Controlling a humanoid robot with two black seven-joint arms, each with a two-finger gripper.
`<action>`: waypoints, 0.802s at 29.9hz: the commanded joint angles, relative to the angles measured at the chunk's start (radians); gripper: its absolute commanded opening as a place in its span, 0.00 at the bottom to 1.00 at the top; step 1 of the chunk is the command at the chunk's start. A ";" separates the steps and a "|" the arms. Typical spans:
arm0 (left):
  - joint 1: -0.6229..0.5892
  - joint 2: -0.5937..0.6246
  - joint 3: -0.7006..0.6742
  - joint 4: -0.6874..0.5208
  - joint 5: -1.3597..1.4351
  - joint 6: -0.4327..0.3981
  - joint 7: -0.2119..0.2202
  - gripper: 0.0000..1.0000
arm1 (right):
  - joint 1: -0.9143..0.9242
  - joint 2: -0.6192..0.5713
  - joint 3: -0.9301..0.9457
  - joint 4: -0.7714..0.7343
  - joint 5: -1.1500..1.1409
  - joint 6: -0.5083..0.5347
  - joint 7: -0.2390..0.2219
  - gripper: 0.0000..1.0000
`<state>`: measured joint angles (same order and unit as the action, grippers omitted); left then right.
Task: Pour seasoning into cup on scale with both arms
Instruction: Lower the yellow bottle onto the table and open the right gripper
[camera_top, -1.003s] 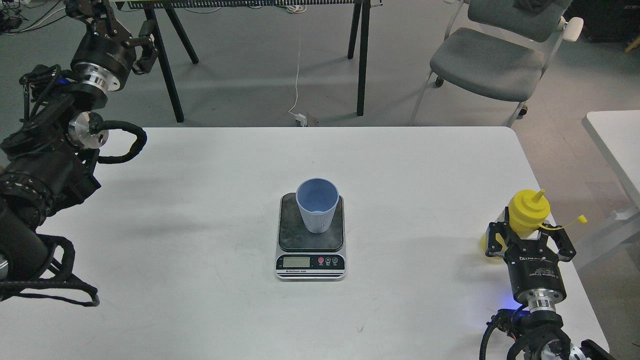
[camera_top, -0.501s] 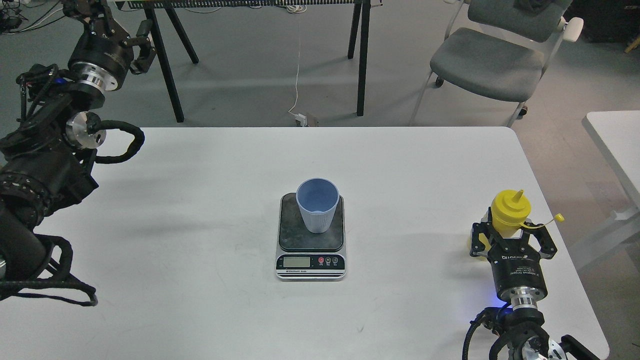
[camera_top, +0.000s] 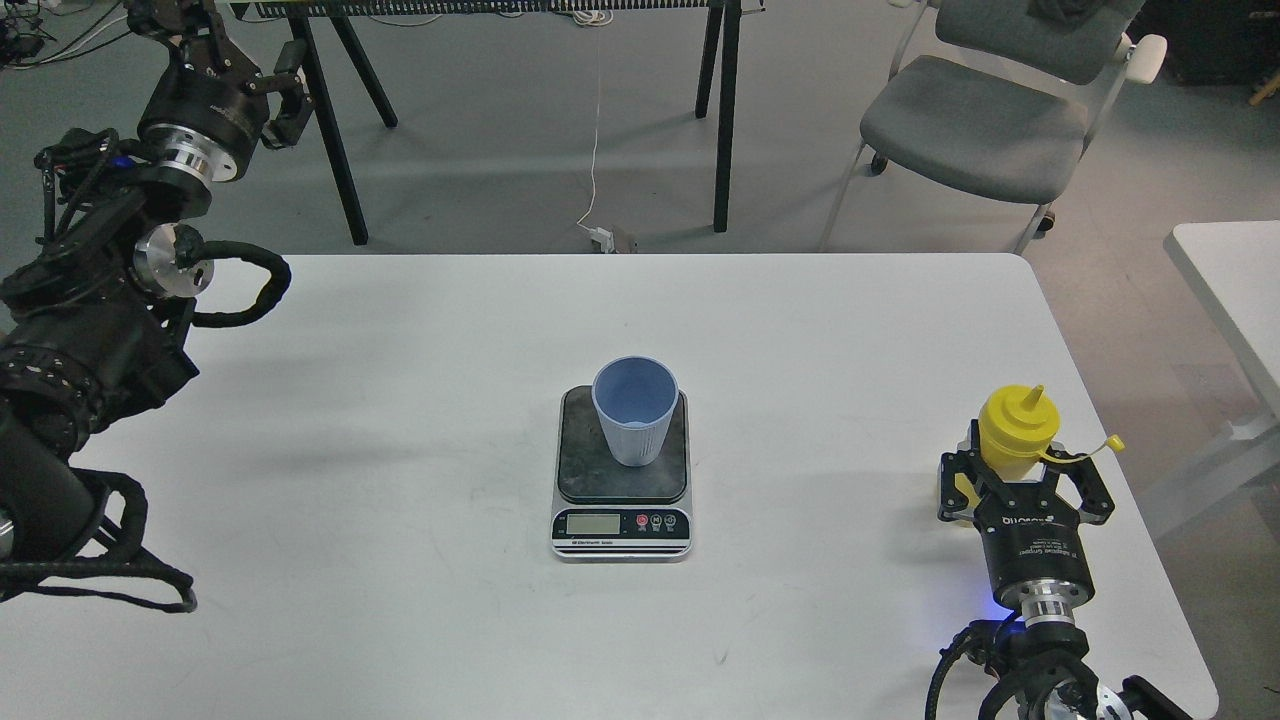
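Moved sideways since earlier, seasoning (camera_top: 1015, 428) sits between right tool (camera_top: 1022, 478) fingers.

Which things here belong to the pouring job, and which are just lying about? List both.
Job:
- seasoning bottle, upright, right hand around it
- cup, upright on the scale
- scale
- left hand, raised beyond the table

Lying about:
- grey chair
- black trestle legs
- white cable
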<state>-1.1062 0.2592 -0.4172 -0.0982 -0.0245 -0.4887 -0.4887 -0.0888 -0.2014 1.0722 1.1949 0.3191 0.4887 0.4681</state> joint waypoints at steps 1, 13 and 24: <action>-0.001 -0.002 0.000 0.000 0.000 0.000 0.000 0.97 | 0.000 0.000 0.000 -0.003 -0.003 0.000 0.001 0.69; -0.001 -0.002 0.000 0.000 0.000 0.000 0.000 0.97 | -0.003 0.004 0.000 -0.005 -0.020 0.000 0.004 1.00; -0.003 -0.002 0.000 0.000 0.000 0.000 0.000 0.97 | -0.077 -0.007 0.002 0.012 -0.018 0.000 0.000 1.00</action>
<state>-1.1079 0.2579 -0.4169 -0.0983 -0.0245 -0.4887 -0.4887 -0.1362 -0.2049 1.0723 1.2028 0.2992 0.4887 0.4702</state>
